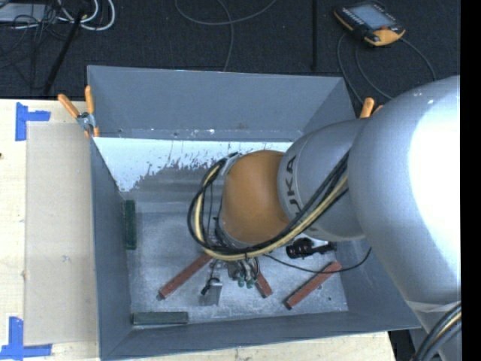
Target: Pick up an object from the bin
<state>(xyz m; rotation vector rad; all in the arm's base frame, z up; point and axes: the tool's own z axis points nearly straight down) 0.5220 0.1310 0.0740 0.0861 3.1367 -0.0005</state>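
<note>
Gripper point(224, 283) hangs low over the floor of the bin point(225, 119), in the middle of its near part, under the orange cover point(252, 194) of the wrist. From my screen I cannot tell if the gripper is open or closed, and I see nothing that is clearly held in it.

Just to its left lies a long brown stick point(183, 277), slanted, with its upper end close to the gripper. Just to its right lies a short brown stick point(262, 285), partly hidden under the tool. A third brown stick point(311, 284) lies further right, also slanted and apart from the gripper. These three are the nearest things, and I cannot tell which one the gripper is over.

Well apart, a dark green bar point(130, 224) lies along the left wall, and a second dark green bar point(160, 318) lies along the near wall. I can make out no writing on the sticks and bars.

On the grey arm point(391, 201), beside the orange cover, stand black letters point(290, 189). I read a "K"; the rest I cannot read surely. Black and yellow cables point(201, 205) loop around the cover.

Outside the bin, at the top, lies a handheld device point(370, 22) with an orange edge; its screen is too small to read.
</note>
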